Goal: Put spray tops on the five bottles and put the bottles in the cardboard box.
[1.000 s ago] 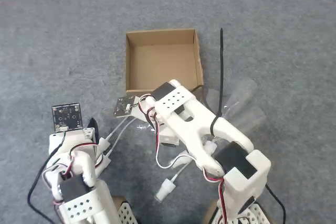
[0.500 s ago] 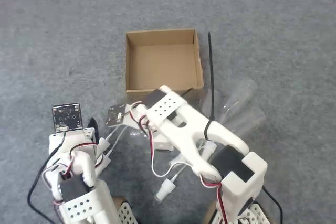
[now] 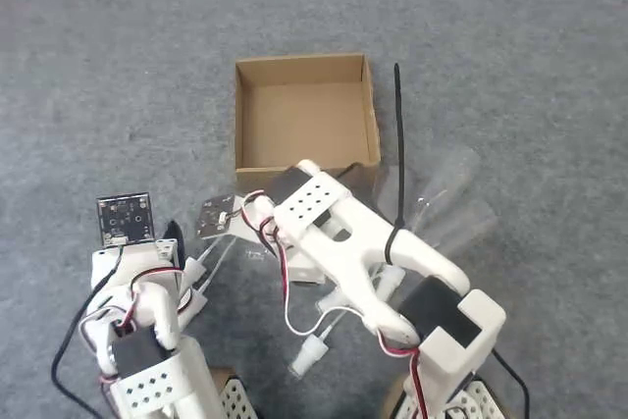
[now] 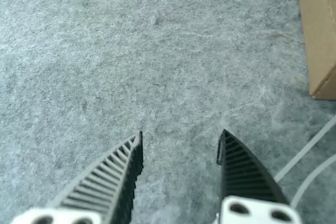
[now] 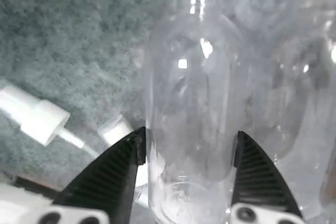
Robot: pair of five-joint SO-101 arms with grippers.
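In the right wrist view a clear bottle [image 5: 191, 103] lies between the fingers of my right gripper [image 5: 189, 148], which are open around it. More clear bottles [image 5: 294, 77] lie close behind it. Two white spray tops [image 5: 39, 119] [image 5: 118, 129] lie on the carpet beside it. From above, the right arm [image 3: 334, 233] stretches across the middle, in front of the cardboard box [image 3: 304, 115]. My left gripper [image 4: 181, 145] is open over bare grey carpet, next to a box corner [image 4: 320, 35]. Loose spray tops [image 3: 312, 350] [image 3: 196, 267] lie between the arms.
Two clear bottles [image 3: 446, 179] [image 3: 471, 223] lie on the carpet to the right of the box. A black cable [image 3: 399, 134] rises from the right arm beside the box. Thin white dip tubes [image 4: 310, 153] lie near my left gripper.
The right arm has moved only a little and is still moving slowly. Its black cable shifted with it. The left arm has not moved.
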